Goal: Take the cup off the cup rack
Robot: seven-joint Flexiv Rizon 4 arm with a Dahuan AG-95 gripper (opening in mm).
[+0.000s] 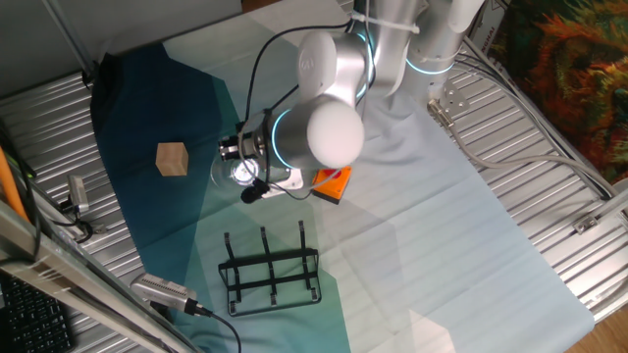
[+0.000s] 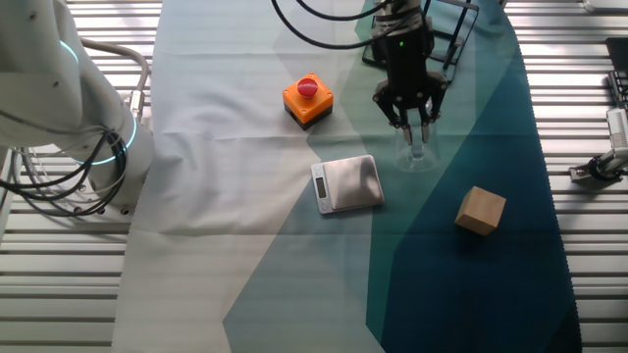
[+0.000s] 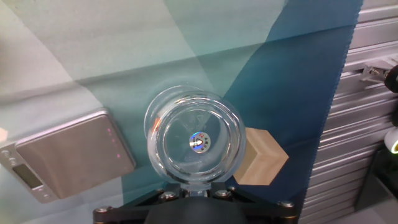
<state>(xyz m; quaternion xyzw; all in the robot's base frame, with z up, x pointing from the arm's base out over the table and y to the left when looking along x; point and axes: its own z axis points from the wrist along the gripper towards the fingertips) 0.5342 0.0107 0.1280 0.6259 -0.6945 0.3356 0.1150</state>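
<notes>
Clear stemmed cup (image 3: 194,140), round base, upright on cloth, pincer (image 2: 416,127) apparently grasping its rim

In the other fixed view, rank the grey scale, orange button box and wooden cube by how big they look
1. Flat grey metal scale, largest.
2. Orange button box and tan wooden cube look alike; no ranking.

Light is even and soft, shadows faint. A bright glint sits in the cup (image 3: 198,142); the tool's (image 3: 193,198) base looks dark, slightly blurred.
</notes>
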